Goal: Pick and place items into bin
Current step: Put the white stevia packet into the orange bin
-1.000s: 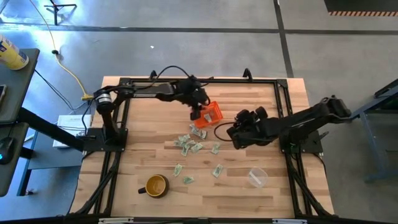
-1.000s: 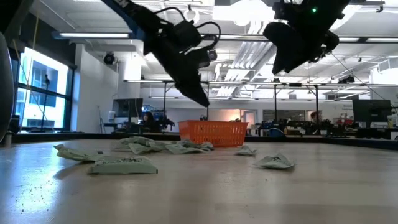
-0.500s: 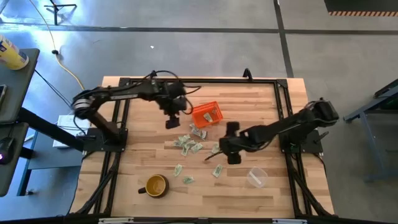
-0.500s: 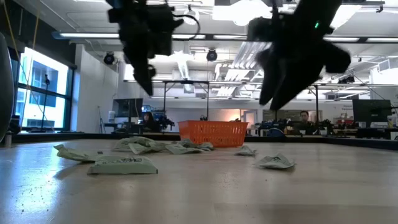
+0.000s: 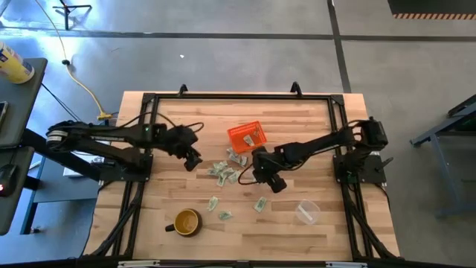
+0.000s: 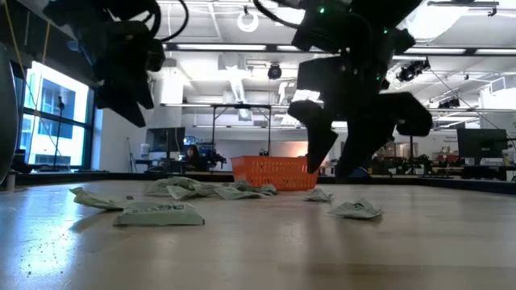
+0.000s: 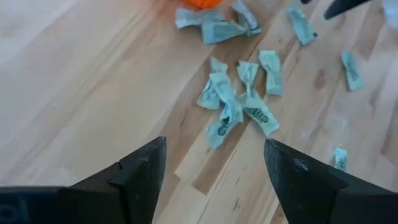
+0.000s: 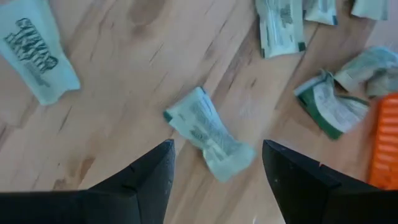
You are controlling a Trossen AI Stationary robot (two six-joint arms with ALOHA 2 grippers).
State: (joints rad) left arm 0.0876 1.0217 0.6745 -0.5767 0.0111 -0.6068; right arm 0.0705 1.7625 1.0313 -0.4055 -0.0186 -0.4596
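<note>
Several crumpled pale green-and-white scraps (image 5: 227, 173) lie flat on the wooden table just near of the orange bin (image 5: 247, 136), which holds a scrap or two. My right gripper (image 5: 257, 173) hangs open low over one scrap (image 8: 206, 130), a finger on each side of it, not touching. My left gripper (image 5: 192, 161) is open above bare wood to the left of the scrap cluster (image 7: 239, 99). In the low view the right gripper (image 6: 332, 161) hovers in front of the bin (image 6: 276, 171).
A yellow-brown mug (image 5: 186, 222) stands near the table's near edge, and a clear plastic cup (image 5: 307, 212) lies toward the near right. More scraps (image 5: 260, 204) are scattered between them. Black frame rails run along the table's sides.
My left gripper has swung away from above the bin toward the table's left and near side. My right gripper has travelled left from the right side and come down over a scrap just near of the bin. The scraps and the bin have stayed where they were.
</note>
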